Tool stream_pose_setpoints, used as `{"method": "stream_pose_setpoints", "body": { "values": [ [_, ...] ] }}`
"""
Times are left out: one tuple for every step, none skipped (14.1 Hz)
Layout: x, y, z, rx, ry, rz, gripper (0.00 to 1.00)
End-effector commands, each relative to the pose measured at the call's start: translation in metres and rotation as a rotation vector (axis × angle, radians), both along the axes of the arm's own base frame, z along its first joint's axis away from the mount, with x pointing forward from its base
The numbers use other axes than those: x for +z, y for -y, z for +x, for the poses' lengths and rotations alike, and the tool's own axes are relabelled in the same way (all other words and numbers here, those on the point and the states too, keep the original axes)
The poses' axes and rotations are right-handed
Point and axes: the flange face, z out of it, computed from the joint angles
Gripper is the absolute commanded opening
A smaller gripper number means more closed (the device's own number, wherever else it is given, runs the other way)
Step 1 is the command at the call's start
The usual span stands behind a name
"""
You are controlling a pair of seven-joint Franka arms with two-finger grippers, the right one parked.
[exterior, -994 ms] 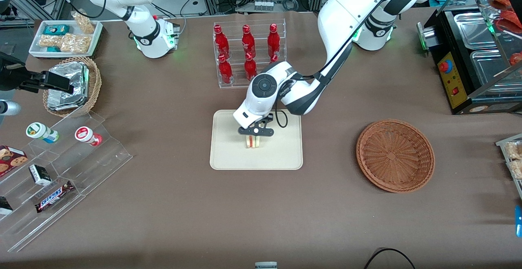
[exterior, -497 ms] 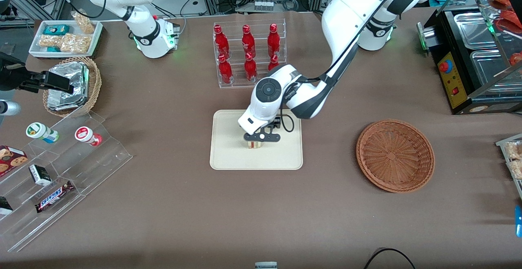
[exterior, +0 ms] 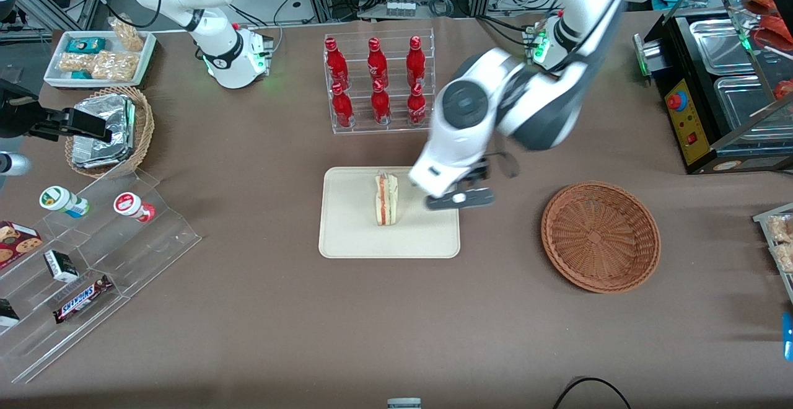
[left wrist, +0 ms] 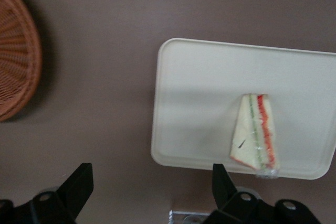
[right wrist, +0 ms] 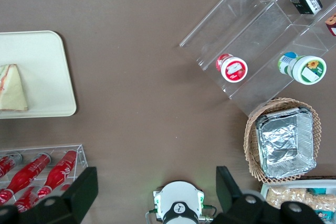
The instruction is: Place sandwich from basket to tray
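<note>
The brown tabletop [exterior: 260, 310] carries the cream tray [exterior: 347, 235] near its middle, with the round wicker basket [exterior: 600, 236] toward the working arm's end. A clear rack of red bottles [exterior: 378, 80] stands farther from the front camera. Toward the parked arm's end sit a stepped acrylic display [exterior: 93, 272], a tan basket of foil packets [exterior: 111, 130] and a white snack tray [exterior: 99, 56]. The left arm's hand [exterior: 460, 199] hangs above the tray's edge.

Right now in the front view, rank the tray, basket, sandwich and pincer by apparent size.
1. tray, largest.
2. basket, slightly smaller.
3. pincer, open above the tray's edge; raised nearer the camera, so unsure against the sandwich.
4. sandwich, on the tray.
</note>
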Motion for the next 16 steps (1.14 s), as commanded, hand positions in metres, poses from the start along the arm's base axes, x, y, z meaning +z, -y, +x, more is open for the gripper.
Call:
{"method": "stream_pose_setpoints", "body": {
  "values": [
    [0.05,-0.064,-0.012,0.054,-0.054,0.061,1.0],
    [0.071,-0.092,-0.012,0.09,-0.058,0.072,1.0],
    [0.086,-0.116,-0.01,0.063,-0.066,0.064,1.0],
    [0.099,-0.148,-0.006,0.014,-0.085,0.05,1.0],
    [0.11,-0.181,-0.004,-0.025,-0.115,0.042,1.0],
    [0.121,-0.205,-0.004,-0.048,-0.132,0.022,1.0],
    [0.131,-0.23,0.0,-0.041,-0.13,0.012,1.0],
    [0.142,-0.248,0.004,-0.018,-0.124,0.0,1.0],
    [0.15,-0.262,0.008,0.006,-0.114,0.001,1.0],
    [0.154,-0.264,0.009,0.01,-0.103,0.006,1.0],
    [0.15,-0.263,0.011,0.021,-0.106,0.012,1.0],
    [0.15,-0.264,0.013,0.021,-0.103,0.011,1.0],
    [0.152,-0.266,0.012,0.024,-0.098,0.011,1.0],
    [0.164,-0.27,0.005,0.041,-0.082,0.015,1.0],
    [0.19,-0.282,-0.013,0.069,-0.046,0.02,1.0],
    [0.187,-0.291,-0.02,0.085,-0.102,0.027,1.0]
  ]
}}
